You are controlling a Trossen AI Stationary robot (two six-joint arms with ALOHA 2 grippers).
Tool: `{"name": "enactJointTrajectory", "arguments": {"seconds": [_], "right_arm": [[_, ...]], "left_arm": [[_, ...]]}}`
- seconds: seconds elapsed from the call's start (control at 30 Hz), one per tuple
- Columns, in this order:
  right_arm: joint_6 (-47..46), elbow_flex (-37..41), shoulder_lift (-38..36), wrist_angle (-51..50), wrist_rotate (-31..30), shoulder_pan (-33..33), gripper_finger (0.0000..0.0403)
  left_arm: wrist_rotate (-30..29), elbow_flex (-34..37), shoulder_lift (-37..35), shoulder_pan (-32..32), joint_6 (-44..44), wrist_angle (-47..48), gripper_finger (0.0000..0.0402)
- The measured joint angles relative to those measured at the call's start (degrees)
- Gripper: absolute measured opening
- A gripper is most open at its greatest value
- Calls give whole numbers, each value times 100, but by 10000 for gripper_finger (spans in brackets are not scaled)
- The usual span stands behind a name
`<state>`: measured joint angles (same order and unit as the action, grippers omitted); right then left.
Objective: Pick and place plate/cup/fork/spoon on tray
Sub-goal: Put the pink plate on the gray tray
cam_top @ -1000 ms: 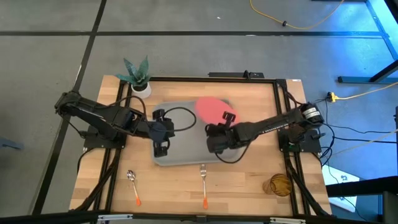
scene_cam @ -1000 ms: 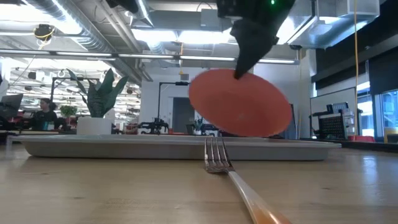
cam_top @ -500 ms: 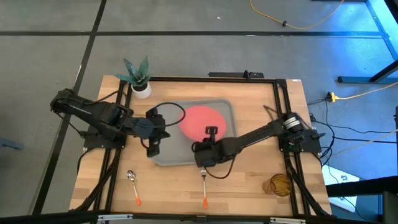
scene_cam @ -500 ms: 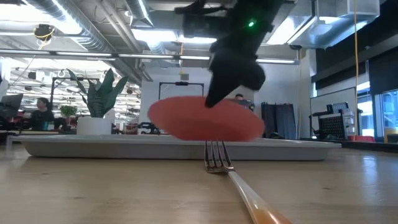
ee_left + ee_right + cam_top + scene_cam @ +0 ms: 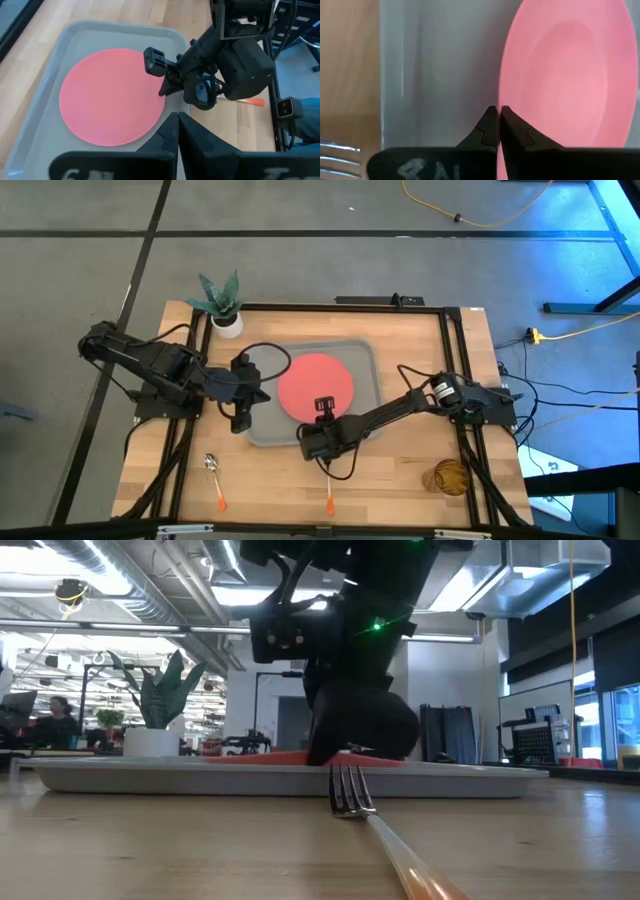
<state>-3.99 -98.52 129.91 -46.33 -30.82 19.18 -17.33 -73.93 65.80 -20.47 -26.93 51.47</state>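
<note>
A: Setting the plate (image 5: 316, 386) down flat in the tray (image 5: 362, 355), right?

B: Looks so. Right gripper (image 5: 322, 413) fingers pinched shut on its near rim, low over the tray edge, probably so it lands level.

A: Left gripper (image 5: 243, 402)?

B: Closed, empty, beside the tray's left edge. Fork (image 5: 327, 481), spoon (image 5: 213, 478), cup (image 5: 450, 476) on the tabletop.

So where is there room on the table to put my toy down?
Bare wood lies between the fork and the cup, and between the spoon and fork. The tray is crowded: plate and both pincers.
</note>
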Motion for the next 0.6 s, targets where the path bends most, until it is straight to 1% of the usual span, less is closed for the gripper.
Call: {"name": "enactJointTrajectory", "arguments": {"seconds": [0.1, 0.27, 0.37, 0.53, 0.6], "right_arm": [[97, -2, 0, -31, 102, -2, 9], [30, -2, 0, -39, 292, -4, 52], [0, -2, 0, -48, 303, 0, 70], [151, 0, 0, -89, 225, -2, 77], [148, 0, 0, -97, 101, -2, 78]], "left_arm": [[1, 0, 9, 3, 1, -1, 0], [3, 0, 9, 4, 1, -1, 0], [5, 0, 7, 4, 2, 1, 0], [31, 0, 8, 4, 4, 8, 0], [44, 0, 7, 4, 5, 10, 0]]}}
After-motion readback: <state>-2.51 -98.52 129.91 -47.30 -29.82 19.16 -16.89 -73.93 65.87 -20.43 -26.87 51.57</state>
